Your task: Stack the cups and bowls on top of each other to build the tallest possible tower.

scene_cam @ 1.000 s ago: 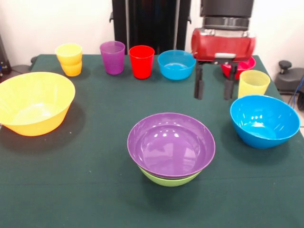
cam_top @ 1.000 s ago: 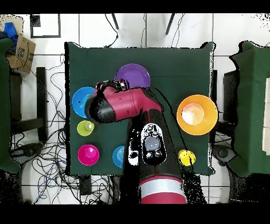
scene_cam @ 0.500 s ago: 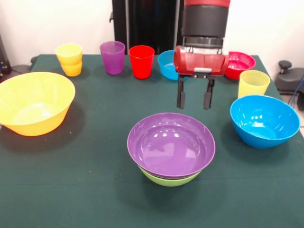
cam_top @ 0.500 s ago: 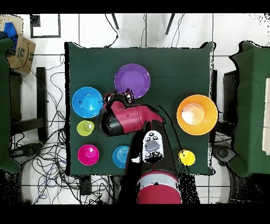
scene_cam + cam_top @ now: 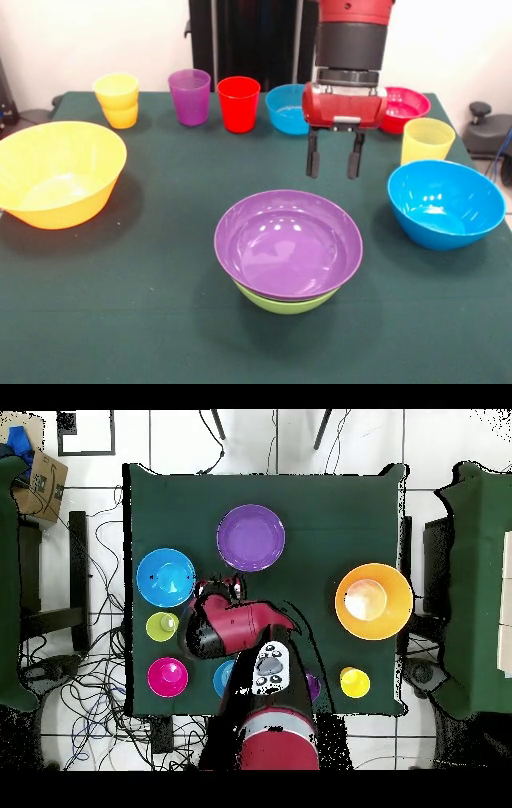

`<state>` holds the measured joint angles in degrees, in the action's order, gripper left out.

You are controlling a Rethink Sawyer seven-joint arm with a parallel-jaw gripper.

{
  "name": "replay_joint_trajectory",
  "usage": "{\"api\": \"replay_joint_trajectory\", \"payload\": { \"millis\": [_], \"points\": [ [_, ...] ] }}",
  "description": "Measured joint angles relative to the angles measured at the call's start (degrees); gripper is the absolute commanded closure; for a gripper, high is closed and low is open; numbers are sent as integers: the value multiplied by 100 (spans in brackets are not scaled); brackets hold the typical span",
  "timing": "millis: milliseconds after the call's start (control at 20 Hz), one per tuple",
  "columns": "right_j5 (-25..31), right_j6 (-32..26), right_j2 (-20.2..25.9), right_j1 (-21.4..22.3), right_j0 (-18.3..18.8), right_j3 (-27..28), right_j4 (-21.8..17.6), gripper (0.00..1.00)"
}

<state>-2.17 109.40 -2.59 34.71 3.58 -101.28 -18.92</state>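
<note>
Hanging above the green worktop, the gripper has its fingers spread apart and empty, behind the tower. That tower is a purple bowl nested in a green bowl near the worktop's middle. A large blue bowl sits to its right, a wide orange bowl at far left. Along the back stand orange-yellow cups, a purple cup, a red cup, a small blue bowl and a red-pink bowl; a pale yellow cup stands just behind the large blue bowl.
</note>
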Motion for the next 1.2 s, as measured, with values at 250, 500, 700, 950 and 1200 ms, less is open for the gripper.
{"api": "replay_joint_trajectory", "payload": {
  "millis": [250,500,700,950,1200],
  "points": [
    [537,0,-2,325,-12,-39,294,0],
    [1365,0,1,924,-51,-43,761,0],
    [1771,0,4,1249,-67,-41,998,0],
    [1993,0,-50,1403,-225,59,1219,0],
    [1995,65,-170,1262,-642,330,1467,0]
  ]
}}
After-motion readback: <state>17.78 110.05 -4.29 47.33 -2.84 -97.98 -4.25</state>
